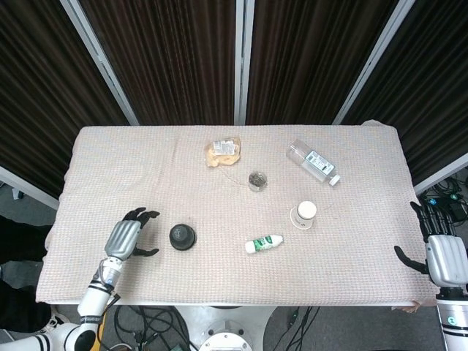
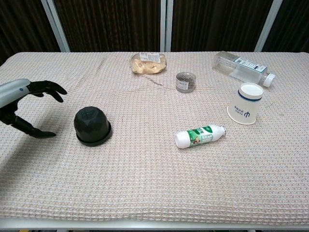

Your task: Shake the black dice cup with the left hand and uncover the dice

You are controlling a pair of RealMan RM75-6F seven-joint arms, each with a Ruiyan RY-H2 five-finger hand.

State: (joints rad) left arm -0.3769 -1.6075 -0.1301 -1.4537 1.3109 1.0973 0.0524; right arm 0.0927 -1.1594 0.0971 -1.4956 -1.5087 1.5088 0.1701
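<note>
Step in hand: reach. My left hand (image 1: pixel 129 238) hovers lower left in the head view, fingers spread, holding nothing, just beside the black faceted dome-shaped dice cup (image 1: pixel 182 236), not touching. The cup sits mouth-down on the beige waffle-weave tablecloth (image 1: pixel 183 183); dice hidden. Next, I judge: close in, wrap the dome, shake, lift. My right hand (image 1: pixel 445 257), fingers apart and empty, shows at the head view's lower right only; the chest view omits it but shows the thumb-to-cup gap better.
</note>
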